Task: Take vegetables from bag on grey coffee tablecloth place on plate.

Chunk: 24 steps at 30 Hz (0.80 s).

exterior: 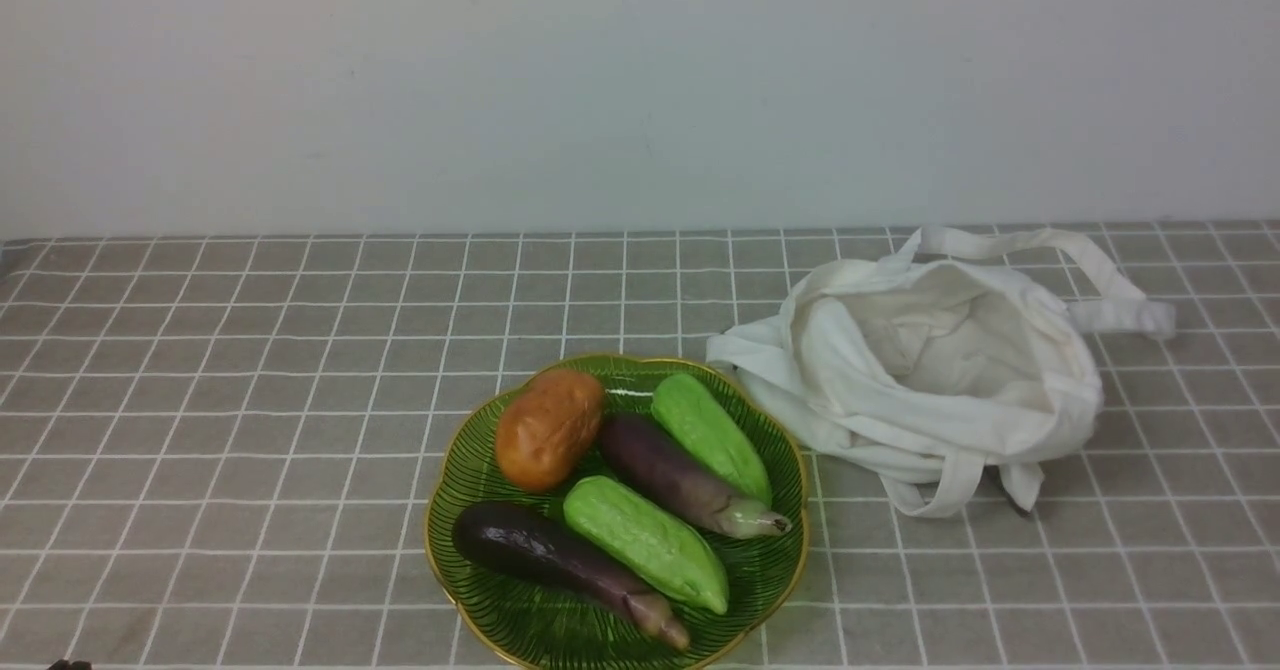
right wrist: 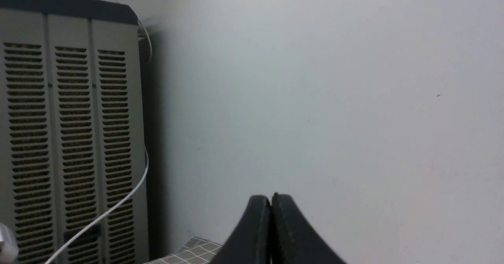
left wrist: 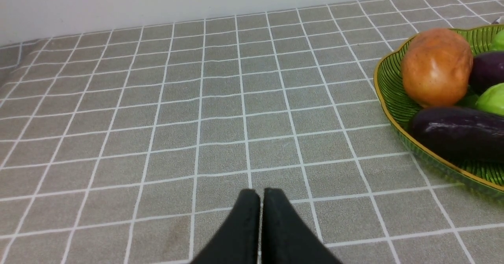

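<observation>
Rested on the plate (exterior: 437,550): dull purple eggplant (exterior: 665,470), between two green gourds (exterior: 648,543), stem end toward three o'clock. Sagged open at two o'clock from the plate: white bag (exterior: 950,430). Gripped nothing with left gripper (left wrist: 261,193) or right gripper (right wrist: 271,198), jaws together on each. Probably called for no further transfer; best served by keeping both arms well clear of the rim and loose handles.

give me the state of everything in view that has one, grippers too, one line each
Bag: slumped, mouth open
Plate: upright, holding five items
Cloth: spread out
Left gripper: shut
Right gripper: shut
</observation>
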Motion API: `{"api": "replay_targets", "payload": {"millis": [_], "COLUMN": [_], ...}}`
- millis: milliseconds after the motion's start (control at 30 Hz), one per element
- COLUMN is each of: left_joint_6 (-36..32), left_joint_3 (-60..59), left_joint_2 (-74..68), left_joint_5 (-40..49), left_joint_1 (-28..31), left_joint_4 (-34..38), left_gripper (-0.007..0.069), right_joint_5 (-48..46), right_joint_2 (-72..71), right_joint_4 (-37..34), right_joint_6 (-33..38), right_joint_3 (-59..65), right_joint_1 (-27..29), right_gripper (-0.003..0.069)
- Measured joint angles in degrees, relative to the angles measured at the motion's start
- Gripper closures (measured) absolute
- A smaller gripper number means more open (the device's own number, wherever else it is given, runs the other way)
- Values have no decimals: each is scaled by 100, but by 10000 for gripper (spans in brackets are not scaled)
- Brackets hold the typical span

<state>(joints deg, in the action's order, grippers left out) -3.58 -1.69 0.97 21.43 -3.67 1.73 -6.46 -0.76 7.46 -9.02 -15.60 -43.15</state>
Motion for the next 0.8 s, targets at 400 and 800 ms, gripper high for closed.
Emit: {"api": "replay_targets", "payload": {"millis": [400,800], "left_joint_6": [0,0], "left_joint_3": [0,0], "left_joint_2": [0,0], "left_joint_5": [0,0], "left_joint_1": [0,0], "left_joint_4": [0,0], "left_gripper": [629,629], "right_joint_5": [-803,-1513], "right_joint_2": [0,7], "right_joint_4": [124,21], "right_joint_6": [26,56], "right_joint_3": [496,1695], "right_joint_1": [1554,4575], "right_gripper": [673,673]}}
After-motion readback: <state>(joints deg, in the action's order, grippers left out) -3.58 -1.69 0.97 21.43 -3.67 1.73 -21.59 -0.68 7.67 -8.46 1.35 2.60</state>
